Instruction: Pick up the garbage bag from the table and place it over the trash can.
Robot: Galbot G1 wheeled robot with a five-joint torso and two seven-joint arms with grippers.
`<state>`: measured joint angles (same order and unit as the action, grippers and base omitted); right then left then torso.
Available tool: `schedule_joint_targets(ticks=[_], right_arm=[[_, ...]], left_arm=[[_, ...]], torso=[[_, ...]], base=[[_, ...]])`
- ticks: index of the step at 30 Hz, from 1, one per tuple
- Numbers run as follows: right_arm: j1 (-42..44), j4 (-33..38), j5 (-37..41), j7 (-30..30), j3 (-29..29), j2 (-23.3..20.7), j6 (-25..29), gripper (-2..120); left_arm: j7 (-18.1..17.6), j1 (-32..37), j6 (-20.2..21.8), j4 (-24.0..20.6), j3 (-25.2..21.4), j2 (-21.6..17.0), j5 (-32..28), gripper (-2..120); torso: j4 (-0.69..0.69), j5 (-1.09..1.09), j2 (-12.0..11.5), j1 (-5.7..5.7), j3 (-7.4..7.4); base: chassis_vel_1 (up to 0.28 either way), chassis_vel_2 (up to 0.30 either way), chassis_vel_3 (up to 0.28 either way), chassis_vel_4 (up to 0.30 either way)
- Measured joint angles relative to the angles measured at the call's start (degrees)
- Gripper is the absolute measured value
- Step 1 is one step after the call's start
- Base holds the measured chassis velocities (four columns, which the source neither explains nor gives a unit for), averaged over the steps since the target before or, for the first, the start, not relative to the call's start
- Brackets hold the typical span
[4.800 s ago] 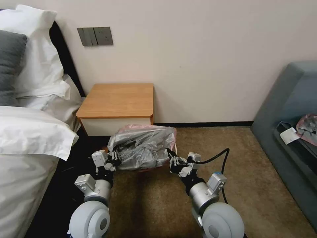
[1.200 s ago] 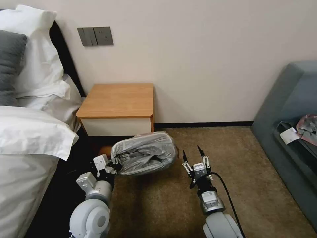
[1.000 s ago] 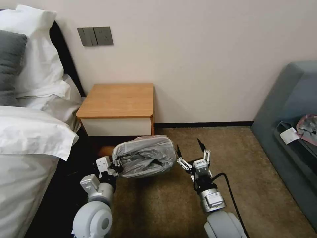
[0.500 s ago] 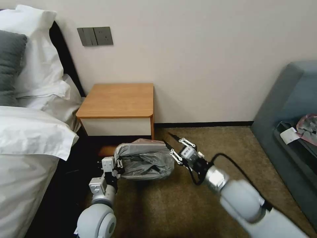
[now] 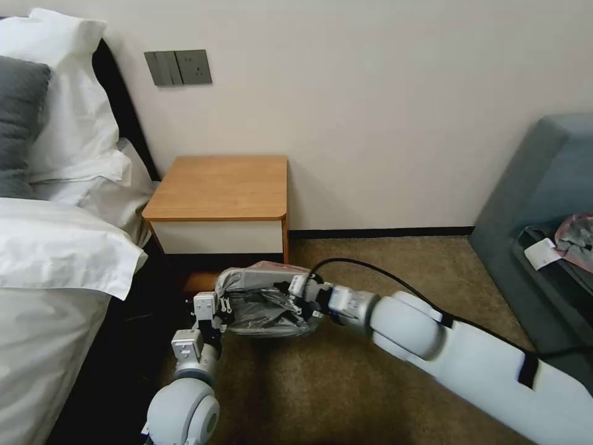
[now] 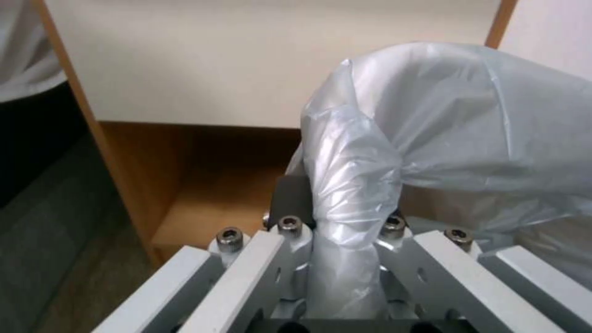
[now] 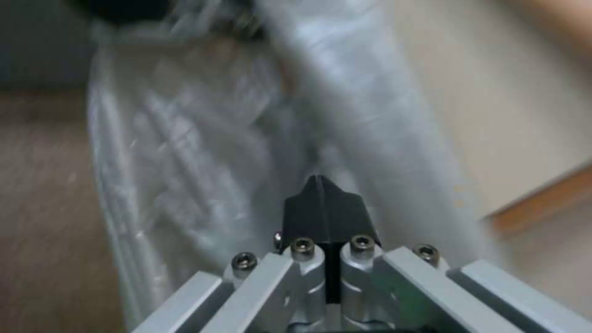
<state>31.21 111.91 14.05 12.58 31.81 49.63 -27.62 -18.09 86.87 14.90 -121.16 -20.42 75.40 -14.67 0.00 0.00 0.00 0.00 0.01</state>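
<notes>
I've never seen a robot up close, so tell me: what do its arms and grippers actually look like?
Both arms are smooth, rounded white shells ending in silver metal wrist cylinders. The left gripper and right gripper are pale grey metal linkages fastened with small hex bolts, tipped with dark fingers. A black cable loops along the right arm, which also wears a black band near its upper end.

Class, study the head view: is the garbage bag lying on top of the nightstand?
No. The garbage bag sits low in front of the table, whose wooden top is bare, between the left gripper and the right gripper.
</notes>
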Motion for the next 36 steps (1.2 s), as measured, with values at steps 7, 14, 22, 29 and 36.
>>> schedule_joint_targets(ticks=[7,14,22,29,36], right_arm=[[-11.2,-10.8,1.5,-0.1,10.8,6.4,-2.1,0],[-16.7,-17.4,2.4,-0.5,16.1,10.2,-2.7,0],[-18.5,-22.3,1.9,-0.3,19.2,13.5,-2.3,0],[-18.8,-27.0,0.8,0.0,21.4,16.6,-2.1,0],[-19.7,-31.9,0.5,0.5,24.2,19.5,-1.7,0]], left_arm=[[0.8,0.9,1.2,-1.5,0.9,0.5,1.7,6],[0.8,1.9,1.2,-2.3,2.1,1.1,3.8,6],[0.8,1.8,1.5,-2.8,2.5,1.5,4.4,6],[0.8,1.8,1.7,-3.1,3.1,2.1,4.6,6],[0.8,2.0,1.7,-3.5,3.5,2.7,5.2,6]], torso=[[0.01,-0.01,0.0,0.0,0.0],[0.0,-0.01,0.0,0.0,0.0],[0.0,0.0,0.0,0.0,0.0],[0.0,0.0,0.0,0.0,-0.01],[0.0,0.0,0.0,0.0,-0.01]], base=[[0.0,0.0,0.0,0.0],[0.0,0.0,0.0,0.0],[0.0,0.0,0.0,0.0],[0.0,0.0,0.0,0.0],[0.0,0.0,0.0,0.0]])
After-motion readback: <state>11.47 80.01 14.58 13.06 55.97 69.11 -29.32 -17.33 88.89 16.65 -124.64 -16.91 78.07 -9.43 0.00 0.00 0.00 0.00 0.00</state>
